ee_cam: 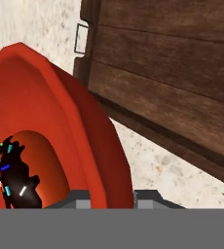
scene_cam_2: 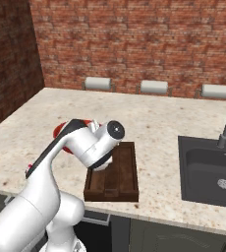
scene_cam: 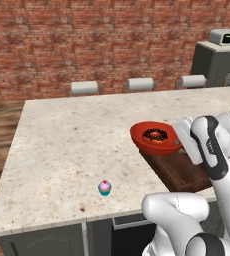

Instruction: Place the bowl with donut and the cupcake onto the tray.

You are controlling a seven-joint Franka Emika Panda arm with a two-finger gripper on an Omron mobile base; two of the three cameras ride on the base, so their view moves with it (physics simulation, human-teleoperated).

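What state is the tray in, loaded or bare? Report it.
Bare: the tray shows only wood boards; the bowl hangs over its far end, apparently lifted.

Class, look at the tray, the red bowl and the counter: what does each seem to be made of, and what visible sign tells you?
Tray: dark brown wood, matte; plank lines and grain show in the hand view.
Bowl: smooth, evenly red, slight sheen; probably glazed ceramic or plastic, the look leaves it open.
Counter: pale speckled stone, likely granite or marble; mottled flecks across a flat surface.

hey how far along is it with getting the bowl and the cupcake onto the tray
Nothing is set down on the tray yet. In hand: the pincer is shut on the rim of the bowl, donut inside, at the tray's end. Left: the cupcake, on the counter.
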